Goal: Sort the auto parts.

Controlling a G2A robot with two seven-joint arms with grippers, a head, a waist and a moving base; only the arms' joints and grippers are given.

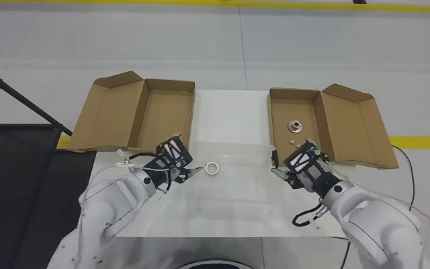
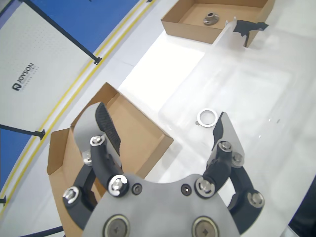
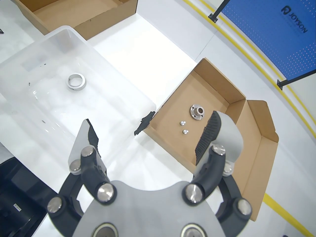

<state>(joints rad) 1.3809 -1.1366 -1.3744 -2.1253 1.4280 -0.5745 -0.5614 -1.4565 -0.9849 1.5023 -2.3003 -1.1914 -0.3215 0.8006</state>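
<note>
A white ring (image 1: 212, 167) lies in the clear plastic tray (image 1: 242, 185) at the table's middle. My left gripper (image 1: 189, 161) hangs open at the tray's left end, beside the near corner of the left cardboard box (image 1: 164, 111). In the left wrist view the ring (image 2: 207, 117) sits just off one fingertip of that gripper (image 2: 160, 114). A metal flange (image 1: 294, 125) and two small screws (image 1: 293, 142) rest in the right cardboard box (image 1: 279, 107). My right gripper (image 1: 276, 167) is open over the tray's right end, near that box's front corner (image 3: 150, 118).
The left box (image 3: 108, 23) holds nothing. Both boxes have their lids folded outward, toward the table's sides. A black scrap (image 3: 145, 124) sticks to the tray corner next to the right box. The flange (image 3: 197, 111) lies near that box's middle, the screws just in front of it.
</note>
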